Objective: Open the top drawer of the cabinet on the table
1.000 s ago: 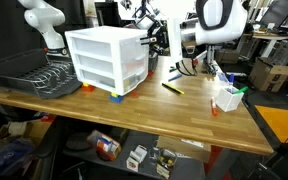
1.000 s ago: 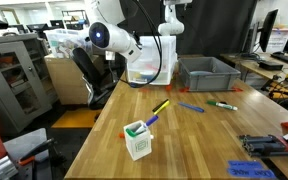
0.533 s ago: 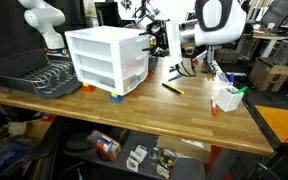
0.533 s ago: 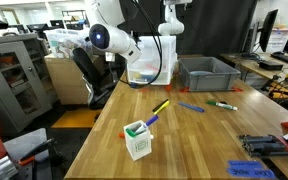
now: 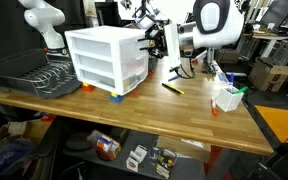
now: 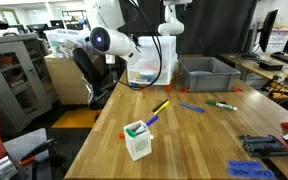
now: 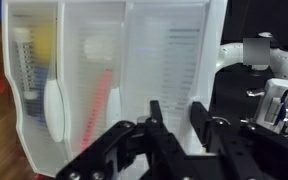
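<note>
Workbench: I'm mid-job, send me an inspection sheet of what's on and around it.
Surface: table, wooden top, objects spread along it.
Job's things: cabinet upright; top drawer looks shut, flush with the two below.
Clutter: dish rack beside the cabinet, white holder, yellow marker, blue marker, grey bin.
Grippers: gripper open, close to the cabinet's upper part; whether it touches cannot be told.
Cables: black cable loops down by the robot arm.
Surroundings: second white arm behind the rack; cluttered lower shelf.
</note>
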Tool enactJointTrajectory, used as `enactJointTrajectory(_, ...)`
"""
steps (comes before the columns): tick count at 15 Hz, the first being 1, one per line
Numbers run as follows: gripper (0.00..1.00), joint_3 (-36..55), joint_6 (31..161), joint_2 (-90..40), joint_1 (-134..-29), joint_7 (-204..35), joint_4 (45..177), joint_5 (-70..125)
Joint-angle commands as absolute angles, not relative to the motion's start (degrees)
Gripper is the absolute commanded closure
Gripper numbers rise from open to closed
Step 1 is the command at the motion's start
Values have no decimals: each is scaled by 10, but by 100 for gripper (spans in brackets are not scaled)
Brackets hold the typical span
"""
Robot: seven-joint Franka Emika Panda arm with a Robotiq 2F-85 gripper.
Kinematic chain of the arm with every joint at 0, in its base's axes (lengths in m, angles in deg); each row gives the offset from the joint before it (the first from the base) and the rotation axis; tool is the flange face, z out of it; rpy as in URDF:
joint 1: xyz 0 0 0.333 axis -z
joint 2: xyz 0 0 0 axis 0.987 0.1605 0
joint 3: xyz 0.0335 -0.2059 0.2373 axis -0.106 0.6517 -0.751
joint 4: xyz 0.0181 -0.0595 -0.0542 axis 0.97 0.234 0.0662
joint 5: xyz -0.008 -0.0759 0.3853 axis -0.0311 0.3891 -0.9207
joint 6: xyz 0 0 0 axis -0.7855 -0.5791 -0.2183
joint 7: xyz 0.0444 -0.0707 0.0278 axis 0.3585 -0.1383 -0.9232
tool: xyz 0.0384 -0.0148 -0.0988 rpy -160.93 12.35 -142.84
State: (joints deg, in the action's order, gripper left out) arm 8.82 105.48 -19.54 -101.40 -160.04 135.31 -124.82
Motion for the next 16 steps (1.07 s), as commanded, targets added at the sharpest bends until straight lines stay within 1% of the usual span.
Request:
enactJointTrajectory(1, 94, 74, 1056, -185, -1001, -1620, 1339, -1246)
enactJointTrajectory(2, 99, 74, 1056, -184, -1000, -1621, 1336, -1246)
enactJointTrajectory(5, 100, 74, 1054, -184, -999, -1624, 1333, -1246)
enactJointTrajectory(6, 77, 74, 1053, -184, -999, -1623, 1334, -1246)
enactJointTrajectory(7, 73, 73, 1052, -183, -998, -1621, 1334, -1246)
enactJointTrajectory(9, 61, 74, 1053, -180, -999, -1621, 1333, -1246)
enactJointTrajectory(12, 38, 75, 1054, -175, -999, -1620, 1331, -1246)
enactJointTrajectory(15, 18, 76, 1060, -176, -1000, -1620, 1331, -1246)
enactJointTrajectory(16, 10, 76, 1060, -178, -1000, -1620, 1331, -1246)
